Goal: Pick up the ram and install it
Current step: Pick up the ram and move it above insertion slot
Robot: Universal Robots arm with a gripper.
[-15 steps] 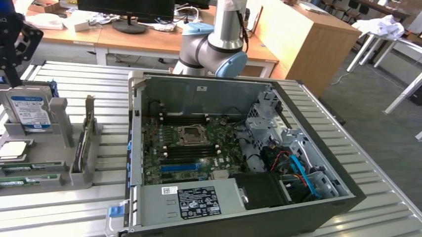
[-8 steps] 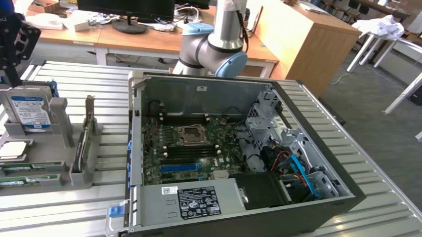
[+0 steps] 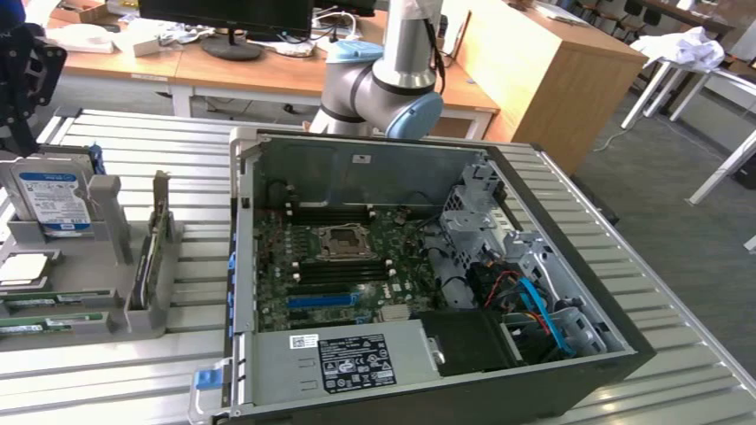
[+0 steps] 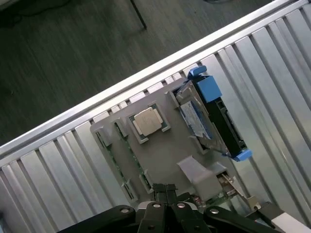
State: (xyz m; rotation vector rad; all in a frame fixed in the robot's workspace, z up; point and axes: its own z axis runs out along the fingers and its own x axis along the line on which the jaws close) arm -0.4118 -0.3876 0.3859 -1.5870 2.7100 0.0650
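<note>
Claw (image 4: 167,190) fingers are pressed together with nothing between them, hanging high over the grey holder (image 4: 165,155) on the slatted table (image 4: 272,63). The ram (image 4: 112,156) stands on edge in the narrow slots along one side of that holder, below the fingertips and a little off to one side. Its long axis runs away from them along the holder's edge. I judge that axis to lie roughly across the line on which the jaws close. Farther along the holder sit a square processor (image 4: 148,121) and then a hard drive (image 4: 199,119) in a blue carrier. In the exterior view the holder lies on the exterior view's left of the open computer case (image 3: 555,266), well apart from the motherboard's slots. The arm (image 3: 390,88) rises behind the case, elbow bent, with its upper link going straight up.
</note>
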